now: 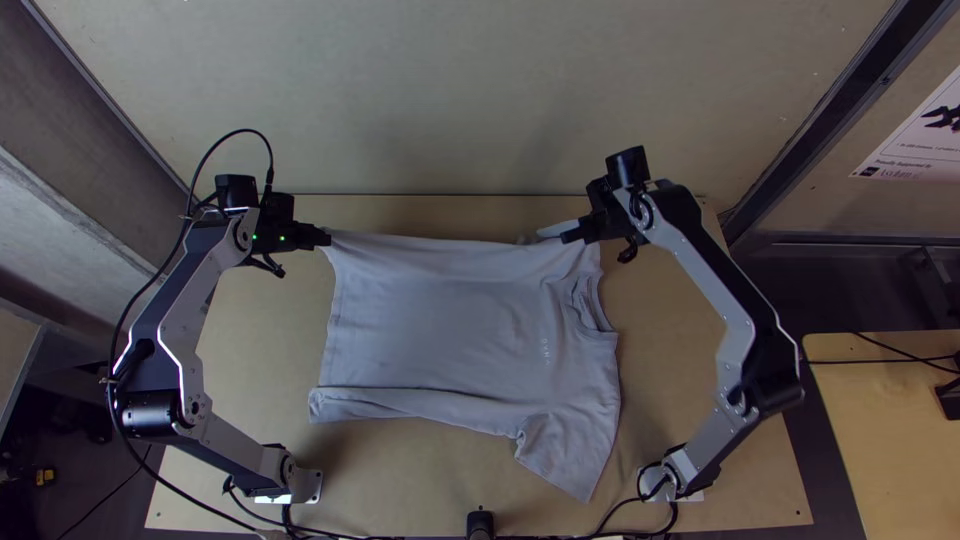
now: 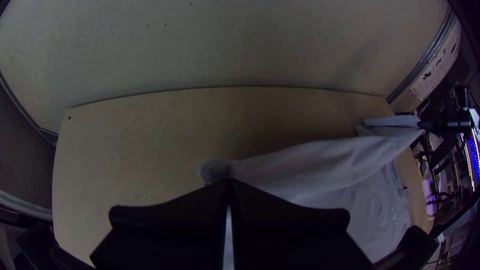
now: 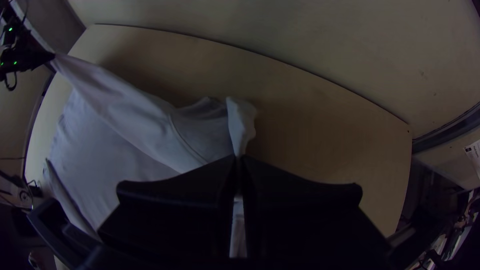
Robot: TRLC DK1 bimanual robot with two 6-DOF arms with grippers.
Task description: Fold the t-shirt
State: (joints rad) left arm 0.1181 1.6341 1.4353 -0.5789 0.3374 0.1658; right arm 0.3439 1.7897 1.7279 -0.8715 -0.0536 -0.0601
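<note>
Plainly, t-shirt (image 1: 430, 320) between the jaws.

Light wooden tabletop (image 1: 265, 350), nothing fancy. There's a pale t-shirt (image 1: 430, 330) on it, mostly spread, collar toward the right, far edge pulled up off the wood, near side kinda turned over. Arm bases (image 1: 312, 487) sit along the near edge too.

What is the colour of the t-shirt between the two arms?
Plain light grey, t-shirt; it shows best in the top view.
</note>
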